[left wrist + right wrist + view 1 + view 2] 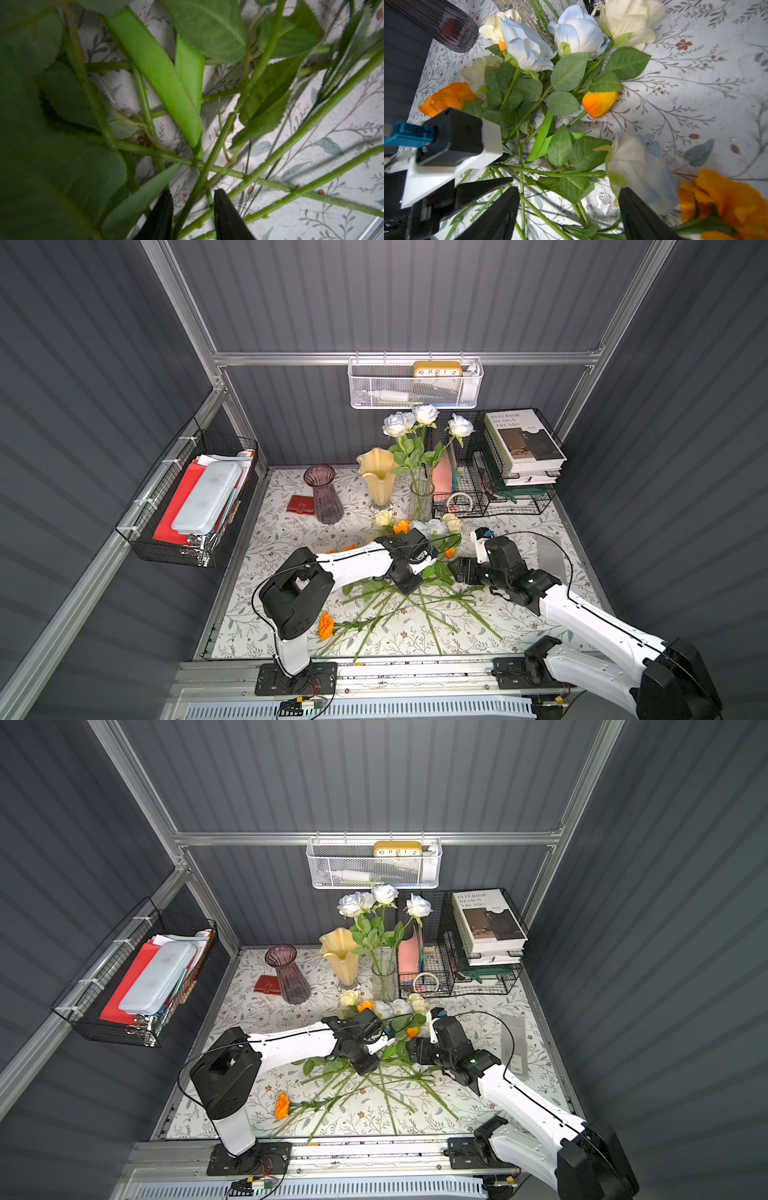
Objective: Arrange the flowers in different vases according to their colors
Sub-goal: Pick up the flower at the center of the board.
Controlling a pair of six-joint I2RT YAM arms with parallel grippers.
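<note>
Three vases stand at the back: ribbed purple [326, 493], cream-yellow with a wavy rim [376, 475], and clear glass [420, 499] holding white roses [424, 414]. Loose flowers lie heaped mid-table: cream rose [383, 517], white roses [527, 45], an orange bud [599, 102], a marigold [326, 625], and crossed green stems [207, 166]. My left gripper [411, 587] points down into the stems; its fingers [164, 209] stand apart with a stem running between them. My right gripper [569, 209] hovers open and wide over stems, just right of the heap.
A white mesh basket [415, 385] with a clock hangs on the back rail. A black wire basket [195, 497] hangs on the left wall. A wire rack with books [519, 456] fills the back right. A red wallet [300, 504] lies by the purple vase.
</note>
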